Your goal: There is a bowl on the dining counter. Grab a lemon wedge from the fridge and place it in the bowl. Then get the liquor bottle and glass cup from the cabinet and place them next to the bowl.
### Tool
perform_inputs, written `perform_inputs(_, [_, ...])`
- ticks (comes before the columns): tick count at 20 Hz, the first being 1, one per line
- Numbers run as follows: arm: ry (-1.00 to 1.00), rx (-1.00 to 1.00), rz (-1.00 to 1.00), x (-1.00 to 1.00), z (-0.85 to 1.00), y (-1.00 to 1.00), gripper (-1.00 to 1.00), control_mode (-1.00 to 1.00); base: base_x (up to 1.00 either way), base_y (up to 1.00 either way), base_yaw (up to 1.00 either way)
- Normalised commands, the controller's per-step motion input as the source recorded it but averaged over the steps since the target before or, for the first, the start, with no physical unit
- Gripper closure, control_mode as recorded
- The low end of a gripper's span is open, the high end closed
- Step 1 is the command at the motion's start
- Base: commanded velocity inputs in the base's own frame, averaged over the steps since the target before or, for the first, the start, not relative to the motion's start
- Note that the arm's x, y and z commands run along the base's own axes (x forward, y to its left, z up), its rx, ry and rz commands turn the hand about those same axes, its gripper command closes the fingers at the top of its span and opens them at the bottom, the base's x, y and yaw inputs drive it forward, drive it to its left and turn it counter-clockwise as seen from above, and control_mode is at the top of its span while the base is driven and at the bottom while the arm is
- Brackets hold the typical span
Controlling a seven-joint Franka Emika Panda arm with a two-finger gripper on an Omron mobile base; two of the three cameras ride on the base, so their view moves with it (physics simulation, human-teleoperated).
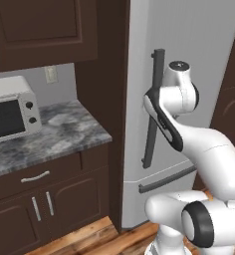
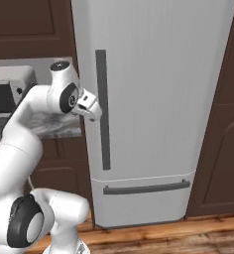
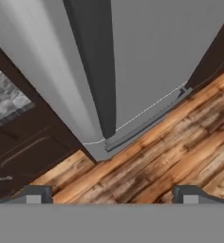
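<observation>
Early days, I'd say: fridge (image 2: 153,99) door is shut, so no lemon fetched yet, and bowl, bottle & cup steps are all left to do. The fridge stands right in front of the arm (image 1: 209,154), w/ its long bar handle (image 2: 102,109) just ahead of the gripper (image 2: 91,110), near but not gripped as far as I can tell. Drawer handle (image 2: 146,187) sits well below it. Fingertips (image 3: 37,194) look spread wide, nothing between them. Next up, prob. closing on that bar & pulling.
</observation>
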Motion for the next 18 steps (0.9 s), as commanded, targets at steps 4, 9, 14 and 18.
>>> perform_inputs(4, [-0.01,0.0,-0.03,0.67,-0.18,-0.17,-1.0,-1.0,0.0,0.0,0.0])
perform_inputs(9, [0.0,0.0,0.0,0.75,-0.14,-0.04,-1.0,-1.0,0.0,0.0,0.0])
perform_inputs(14, [-0.02,0.0,0.03,0.49,-0.13,-0.09,-1.0,-1.0,0.0,0.0,0.0])
perform_inputs(18, [-0.15,0.0,0.11,0.06,-0.18,-0.06,-1.0,-1.0,0.0,0.0,0.0])
